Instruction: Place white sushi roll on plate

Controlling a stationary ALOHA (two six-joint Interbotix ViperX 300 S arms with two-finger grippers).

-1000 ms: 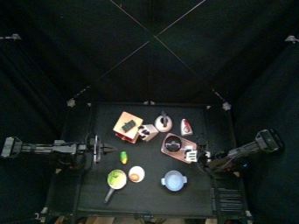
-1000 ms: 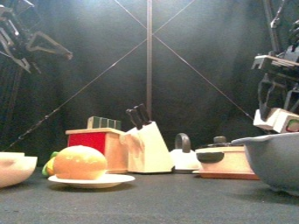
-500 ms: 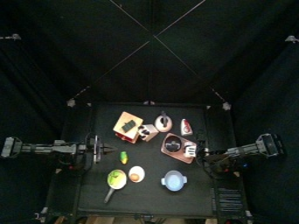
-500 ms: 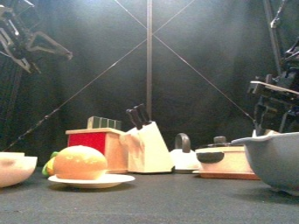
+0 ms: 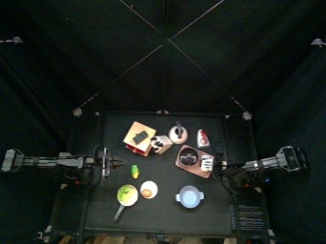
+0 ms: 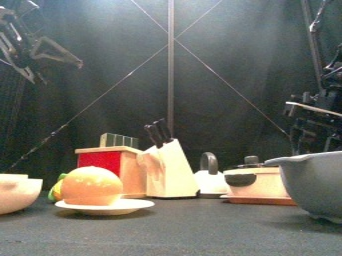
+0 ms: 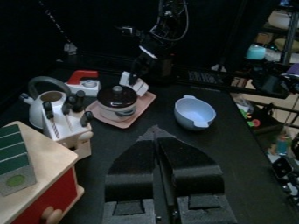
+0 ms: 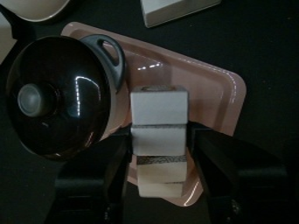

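Observation:
In the right wrist view the white sushi roll (image 8: 158, 118), a short stack of white blocks, lies on the pinkish plate (image 8: 222, 87) beside a black lidded pot (image 8: 59, 96). My right gripper (image 8: 163, 144) straddles the roll, open, with its fingertips right beside the roll. Seen from above, that gripper (image 5: 219, 170) is at the plate's right edge. My left gripper (image 7: 158, 171) is shut with nothing in it and rests at the table's left side (image 5: 110, 164).
A light-blue bowl (image 7: 195, 109) stands near the plate. A kettle (image 7: 47, 105), a knife block (image 6: 167, 165), a red box (image 6: 110, 165) and a bread bun on a white dish (image 6: 91, 190) stand across the table's middle and left.
The right gripper has widened its jaws off the white roll, which now lies on the plate. The right arm has sunk lower at the table's right side. The left arm has not moved.

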